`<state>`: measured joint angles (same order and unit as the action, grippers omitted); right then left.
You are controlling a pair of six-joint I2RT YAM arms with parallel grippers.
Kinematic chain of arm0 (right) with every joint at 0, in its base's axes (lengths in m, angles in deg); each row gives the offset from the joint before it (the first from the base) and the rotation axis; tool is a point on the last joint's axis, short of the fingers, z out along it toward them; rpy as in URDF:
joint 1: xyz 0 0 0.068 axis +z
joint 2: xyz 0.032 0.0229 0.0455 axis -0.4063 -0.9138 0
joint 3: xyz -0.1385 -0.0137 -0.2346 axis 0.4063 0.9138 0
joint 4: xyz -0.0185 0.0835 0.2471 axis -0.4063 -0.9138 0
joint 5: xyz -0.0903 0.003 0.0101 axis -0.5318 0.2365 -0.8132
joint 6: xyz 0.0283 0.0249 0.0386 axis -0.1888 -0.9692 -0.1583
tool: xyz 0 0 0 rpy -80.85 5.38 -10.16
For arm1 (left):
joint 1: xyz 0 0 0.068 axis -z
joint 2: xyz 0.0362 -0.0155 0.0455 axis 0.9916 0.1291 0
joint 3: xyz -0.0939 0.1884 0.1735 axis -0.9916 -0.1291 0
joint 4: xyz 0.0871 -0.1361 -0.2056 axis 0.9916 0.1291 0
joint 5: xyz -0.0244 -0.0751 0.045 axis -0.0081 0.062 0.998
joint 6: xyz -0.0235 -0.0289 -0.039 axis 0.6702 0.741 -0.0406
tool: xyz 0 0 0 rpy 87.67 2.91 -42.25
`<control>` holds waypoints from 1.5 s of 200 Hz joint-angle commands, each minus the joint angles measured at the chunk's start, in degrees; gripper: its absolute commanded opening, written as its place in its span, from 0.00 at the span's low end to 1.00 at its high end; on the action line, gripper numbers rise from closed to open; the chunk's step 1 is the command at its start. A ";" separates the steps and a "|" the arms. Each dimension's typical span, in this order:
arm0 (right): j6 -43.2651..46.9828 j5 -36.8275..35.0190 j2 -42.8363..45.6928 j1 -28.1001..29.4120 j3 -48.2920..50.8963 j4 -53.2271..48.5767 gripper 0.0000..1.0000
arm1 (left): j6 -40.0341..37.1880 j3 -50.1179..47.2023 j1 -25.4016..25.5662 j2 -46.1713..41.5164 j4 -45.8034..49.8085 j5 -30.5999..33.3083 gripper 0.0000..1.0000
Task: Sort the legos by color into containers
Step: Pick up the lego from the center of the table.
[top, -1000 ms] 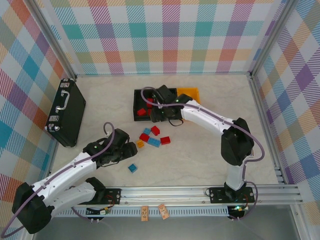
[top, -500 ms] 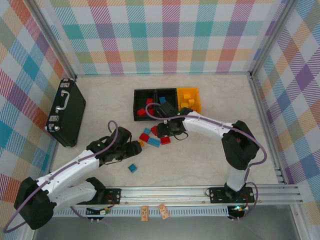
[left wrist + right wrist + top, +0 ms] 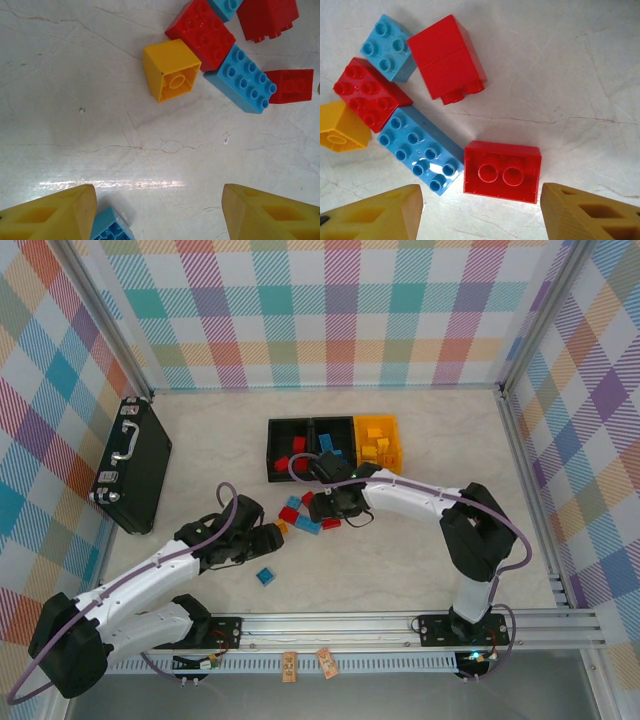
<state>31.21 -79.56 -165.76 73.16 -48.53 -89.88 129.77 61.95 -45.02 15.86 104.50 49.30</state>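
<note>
Three joined bins stand at the back: a black one (image 3: 288,430) with red legos, a black one (image 3: 331,426) with blue, and a yellow-orange one (image 3: 391,432) with yellow. Loose legos lie in a cluster (image 3: 303,516) mid-table. My right gripper (image 3: 335,504) hovers open over it. An upturned red brick (image 3: 502,171) lies just ahead of its fingertips (image 3: 480,215), beside a long blue brick (image 3: 420,147). My left gripper (image 3: 264,537) is open (image 3: 159,210) and holds nothing. A yellow brick (image 3: 171,70) lies ahead of it. A lone blue brick (image 3: 111,227) sits by its left finger.
A flat black case (image 3: 133,463) with a metal handle lies at the left wall. More red bricks (image 3: 451,57) and a small blue one (image 3: 387,47) crowd the cluster. The lone blue brick (image 3: 265,576) lies nearer the front rail.
My right arm has swung from over the bins down to the loose cluster. My left gripper has edged right toward the cluster.
</note>
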 commanded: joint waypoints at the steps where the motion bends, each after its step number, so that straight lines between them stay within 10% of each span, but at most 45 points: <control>1: 2.19 0.81 -1.21 1.33 -0.76 1.37 0.64 | 0.16 -0.86 -0.41 0.11 -0.61 -0.30 0.67; 168: 9.52 7.02 -13.82 4.11 -10.36 -0.09 0.63 | 2.31 -3.66 -0.44 -5.80 3.24 1.84 0.67; 300: 10.22 1.04 -10.99 5.41 -12.67 -5.32 0.32 | 2.47 -3.43 -0.46 -5.94 3.00 2.00 0.67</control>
<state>40.67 -77.04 -180.82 78.38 -59.75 -92.02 131.56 58.48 -45.04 9.85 106.45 50.62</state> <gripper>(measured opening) 0.334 0.669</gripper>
